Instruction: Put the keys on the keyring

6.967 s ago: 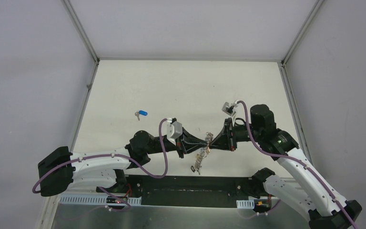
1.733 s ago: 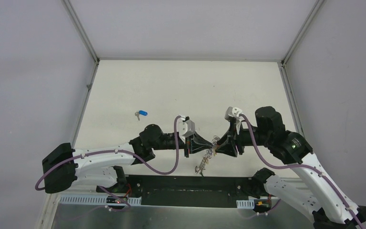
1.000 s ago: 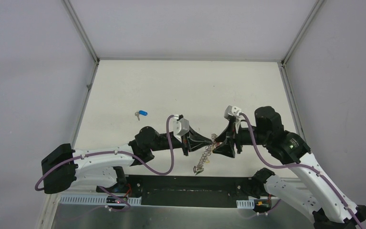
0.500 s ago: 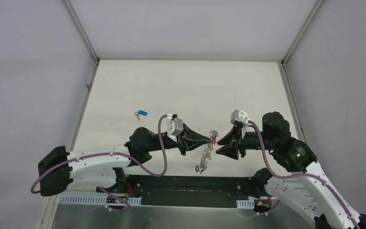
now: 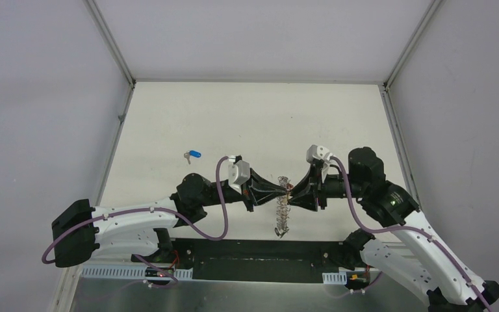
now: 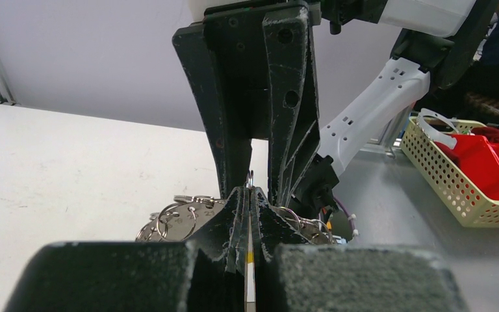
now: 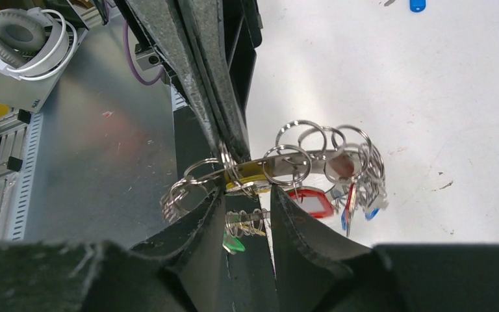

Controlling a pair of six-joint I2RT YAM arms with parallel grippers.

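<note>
The keyring (image 5: pixel 282 218), a silvery strip strung with many small rings, hangs above the near table edge from my left gripper (image 5: pixel 283 190). In the left wrist view that gripper (image 6: pixel 250 190) is shut, with a small ring poking out of its tips and a sliver of yellow between its fingers. My right gripper (image 5: pixel 291 193) faces it tip to tip. Its jaws (image 7: pixel 247 190) stand apart, straddling a yellow tag (image 7: pixel 253 177) on the keyring (image 7: pixel 312 153). Red (image 7: pixel 312 201), blue (image 7: pixel 367 211) and green (image 7: pixel 232 242) tags dangle there too. A blue-tagged key (image 5: pixel 193 155) lies alone on the table.
White enclosure walls (image 5: pixel 52 97) ring the table on three sides. A grey metal shelf (image 5: pixel 247 279) runs below the near edge. Off the table, a yellow mesh basket (image 6: pixel 474 175) holds red items, and white headphones (image 7: pixel 26 32) lie beside the shelf.
My right gripper backed off to the right, then returned to the left gripper's tip with its jaws part open. The keyring now hangs straighter down.
</note>
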